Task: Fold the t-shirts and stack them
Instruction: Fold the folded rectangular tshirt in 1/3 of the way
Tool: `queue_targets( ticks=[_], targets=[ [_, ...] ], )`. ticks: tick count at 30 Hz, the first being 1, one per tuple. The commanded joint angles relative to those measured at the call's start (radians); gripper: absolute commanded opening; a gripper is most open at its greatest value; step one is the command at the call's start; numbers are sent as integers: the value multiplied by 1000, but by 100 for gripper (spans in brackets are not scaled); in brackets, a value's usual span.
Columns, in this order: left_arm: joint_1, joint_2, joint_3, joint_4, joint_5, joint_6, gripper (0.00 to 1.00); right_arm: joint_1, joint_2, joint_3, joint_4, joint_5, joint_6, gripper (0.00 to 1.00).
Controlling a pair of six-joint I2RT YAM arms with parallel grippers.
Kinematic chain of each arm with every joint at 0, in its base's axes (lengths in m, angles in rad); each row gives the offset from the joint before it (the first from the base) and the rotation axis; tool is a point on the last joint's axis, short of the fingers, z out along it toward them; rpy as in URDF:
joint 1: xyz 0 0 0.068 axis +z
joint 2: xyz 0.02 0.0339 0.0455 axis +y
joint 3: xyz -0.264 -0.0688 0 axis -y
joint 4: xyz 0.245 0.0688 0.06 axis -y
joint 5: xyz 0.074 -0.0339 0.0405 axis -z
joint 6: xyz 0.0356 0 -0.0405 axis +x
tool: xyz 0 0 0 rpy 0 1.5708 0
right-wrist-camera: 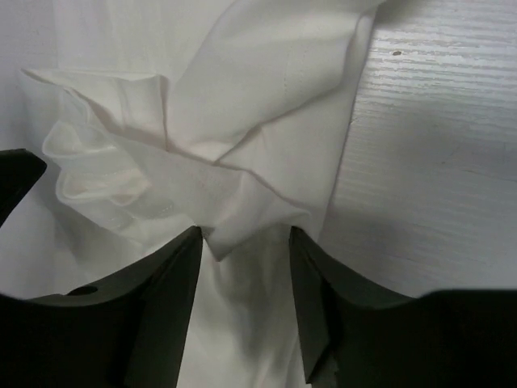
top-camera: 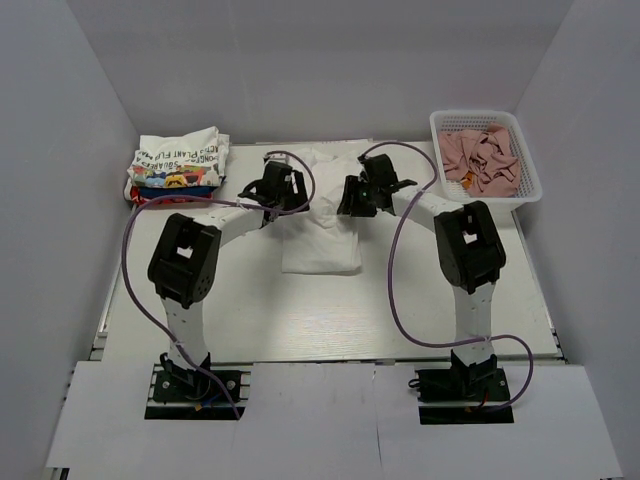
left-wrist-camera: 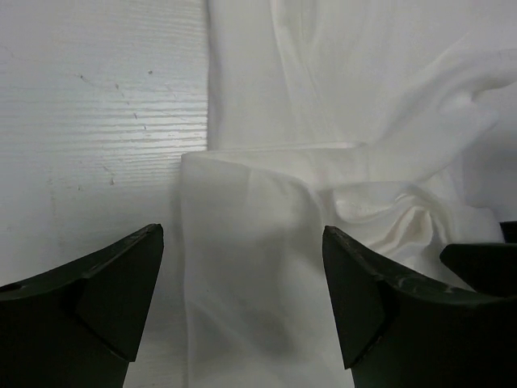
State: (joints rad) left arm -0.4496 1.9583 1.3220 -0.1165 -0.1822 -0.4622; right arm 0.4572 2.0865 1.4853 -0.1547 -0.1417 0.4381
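Note:
A large plain white t-shirt (top-camera: 320,235) lies partly folded at the table's middle back, bunched at its far end. My left gripper (top-camera: 272,190) is at its left edge, my right gripper (top-camera: 358,195) at its right edge. In the left wrist view the left gripper (left-wrist-camera: 242,234) is wide open over the shirt's (left-wrist-camera: 323,81) folded edge, holding nothing. In the right wrist view the right gripper (right-wrist-camera: 245,233) is open, and a crumpled corner of the shirt (right-wrist-camera: 258,81) reaches between the fingertips. Folded printed t-shirts (top-camera: 178,162) are stacked at the back left.
A white mesh basket (top-camera: 527,165) with pinkish-brown cloths (top-camera: 480,160) stands at the back right. White walls close in the table (top-camera: 330,320) on three sides. Purple cables loop from both arms over the table.

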Motion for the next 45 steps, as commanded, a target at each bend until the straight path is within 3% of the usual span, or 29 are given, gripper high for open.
queue_targets(
  ticks=[1, 4, 13, 17, 22, 25, 30, 33, 38, 40, 42, 45],
  targets=[
    [3, -76, 27, 1, 44, 52, 90, -6, -78, 14, 27, -62, -35, 55],
    [3, -162, -71, 1, 44, 37, 100, 1, -144, -55, 64, -96, -45, 90],
    [3, -384, -341, -94, 27, -102, 100, 55, -203, -125, 136, -183, -84, 90],
    [3, -452, -432, -106, 52, -130, 100, 84, -138, -71, 141, -308, -96, 90],
    [3, -478, -475, -175, 63, -153, 100, 87, -2, -11, 259, -453, 28, 90],
    [3, -498, -475, -193, 63, -162, 100, 72, 79, 44, 323, -432, 79, 90],
    [-6, -529, -475, -229, 63, -171, 100, 26, 223, 253, 273, -265, 48, 90],
    [-15, -538, -495, -229, 63, -171, 100, 5, 241, 319, 265, -331, 37, 90],
    [-15, -527, -507, -184, 87, -171, 100, 12, 61, 178, 302, -406, -32, 90],
    [-15, -515, -507, -161, 98, -152, 100, 6, -76, 6, 372, -417, -36, 90],
    [-15, -484, -507, -134, 107, -141, 100, 6, -181, -159, 373, -363, -47, 90],
    [-3, -429, -486, -78, 119, -131, 94, 6, -310, -281, 298, -244, -82, 90]
  ],
)
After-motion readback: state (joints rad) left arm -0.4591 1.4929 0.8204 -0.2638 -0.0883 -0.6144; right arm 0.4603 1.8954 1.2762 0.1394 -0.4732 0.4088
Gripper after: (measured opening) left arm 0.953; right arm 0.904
